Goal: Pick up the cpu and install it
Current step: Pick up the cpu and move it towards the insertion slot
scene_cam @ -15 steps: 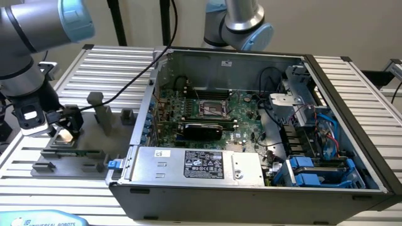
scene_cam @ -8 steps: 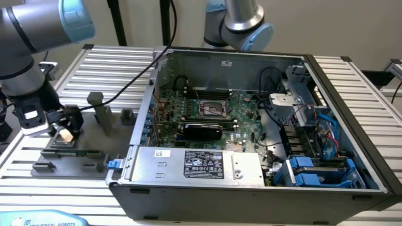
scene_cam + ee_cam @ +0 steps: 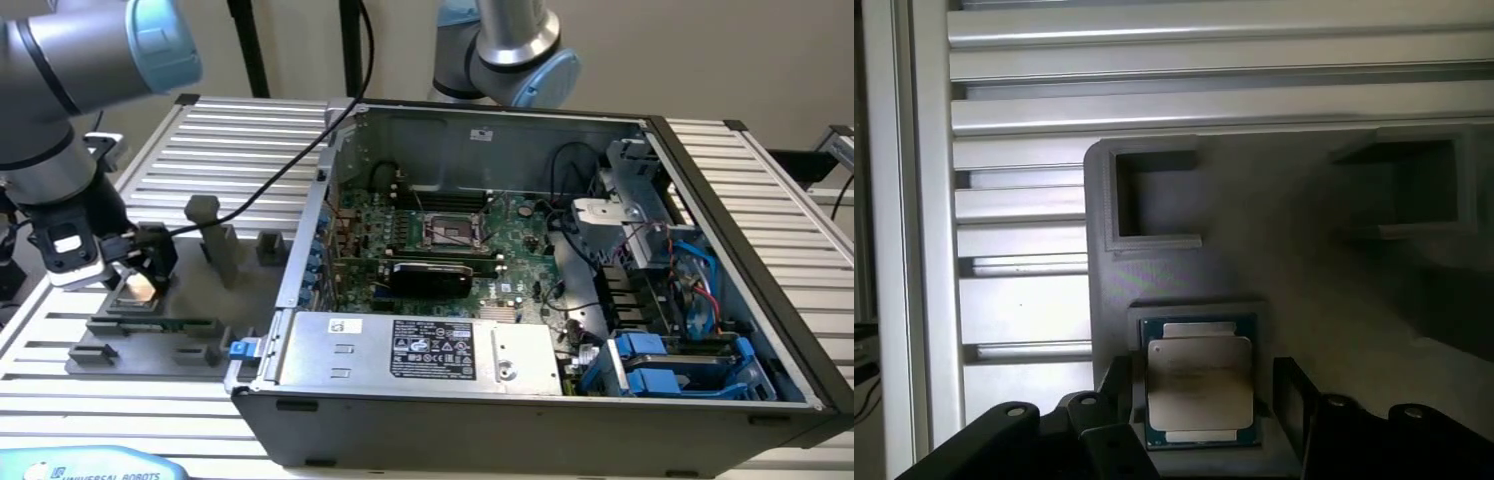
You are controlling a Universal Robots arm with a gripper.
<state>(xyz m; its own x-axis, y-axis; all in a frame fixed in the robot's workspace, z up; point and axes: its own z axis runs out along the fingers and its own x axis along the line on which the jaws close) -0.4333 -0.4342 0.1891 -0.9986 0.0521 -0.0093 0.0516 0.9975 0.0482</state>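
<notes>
cpu (image 3: 1199, 390) lies flat in its recess on the grey fixture (image 3: 1304, 300), on the bench (image 3: 227, 130) well apart from the computer case (image 3: 534, 400). Gripper (image 3: 134, 282) sits low over the cpu, jaws apart, one finger on each side, not clamped.

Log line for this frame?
phase: pick | gripper: open, astride cpu | cpu: flat on fixture, unlifted | case: open

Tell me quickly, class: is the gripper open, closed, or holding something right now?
Gripper: open, holding nothing; its fingers stand on either side of the cpu on the grey holder.
</notes>
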